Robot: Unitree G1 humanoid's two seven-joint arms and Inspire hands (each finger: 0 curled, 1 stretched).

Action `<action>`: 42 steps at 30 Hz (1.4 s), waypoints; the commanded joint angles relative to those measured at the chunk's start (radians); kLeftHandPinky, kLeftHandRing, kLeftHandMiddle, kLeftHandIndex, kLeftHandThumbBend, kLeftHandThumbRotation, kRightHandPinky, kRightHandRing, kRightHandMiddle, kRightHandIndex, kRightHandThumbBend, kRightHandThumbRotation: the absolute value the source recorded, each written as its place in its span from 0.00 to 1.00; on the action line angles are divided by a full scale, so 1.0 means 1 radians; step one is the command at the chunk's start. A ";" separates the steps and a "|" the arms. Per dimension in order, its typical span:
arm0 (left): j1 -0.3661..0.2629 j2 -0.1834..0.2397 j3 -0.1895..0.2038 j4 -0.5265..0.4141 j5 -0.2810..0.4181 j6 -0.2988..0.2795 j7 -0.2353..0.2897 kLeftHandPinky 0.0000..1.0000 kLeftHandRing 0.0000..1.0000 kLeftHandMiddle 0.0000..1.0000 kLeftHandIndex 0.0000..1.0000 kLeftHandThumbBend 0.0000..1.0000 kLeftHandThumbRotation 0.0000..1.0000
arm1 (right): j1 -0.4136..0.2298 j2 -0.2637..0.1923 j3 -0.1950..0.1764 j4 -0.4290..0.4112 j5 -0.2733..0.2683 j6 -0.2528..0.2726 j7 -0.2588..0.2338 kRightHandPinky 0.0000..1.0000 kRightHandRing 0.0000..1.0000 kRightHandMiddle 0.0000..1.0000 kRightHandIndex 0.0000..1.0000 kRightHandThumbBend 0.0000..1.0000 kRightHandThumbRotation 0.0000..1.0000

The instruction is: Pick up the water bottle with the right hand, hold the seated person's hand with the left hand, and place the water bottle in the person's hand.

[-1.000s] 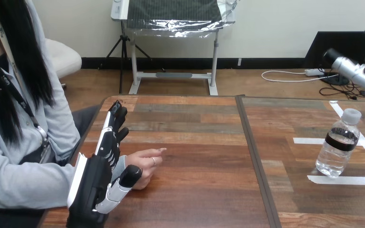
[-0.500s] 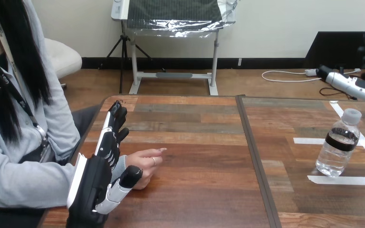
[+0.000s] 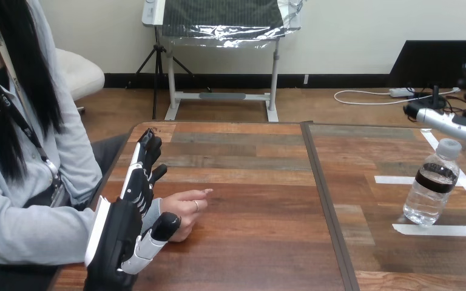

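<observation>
A clear water bottle with a white cap and a black label stands upright at the table's right, between strips of white tape. My right hand hangs at the right edge just above and behind the bottle's cap, open, its fingers spread and apart from the bottle. The person's hand rests on the table at the left, one finger pointing right. My left hand is held up above the table beside it, open: straight fingers point up and away on the near side of the person's wrist, and the thumb reaches across in front of their hand.
The wooden table has a dark seam running front to back between the two halves. White tape strips mark the surface around the bottle. The person sits close against the table's left edge.
My right hand has come down and to the left towards the bottle's cap. My left hand, the person's hand and the bottle have stayed in place.
</observation>
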 commanded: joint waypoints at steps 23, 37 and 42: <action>-0.039 0.006 0.008 -0.025 -0.013 -0.029 -0.004 0.92 0.98 1.00 1.00 1.00 0.84 | -0.006 0.001 0.029 0.017 0.001 0.106 0.044 0.74 0.88 0.89 0.92 0.97 0.37; -0.036 0.005 0.008 -0.034 -0.019 -0.032 -0.006 0.92 0.98 1.00 1.00 1.00 0.84 | 0.007 0.014 0.027 0.030 0.010 0.152 0.071 0.79 0.89 0.91 0.93 0.89 0.32; -0.034 0.006 0.009 -0.039 -0.019 -0.030 -0.005 0.92 0.98 1.00 1.00 1.00 0.84 | 0.013 0.017 0.035 0.033 0.002 0.170 0.075 0.80 0.89 0.91 0.93 0.86 0.31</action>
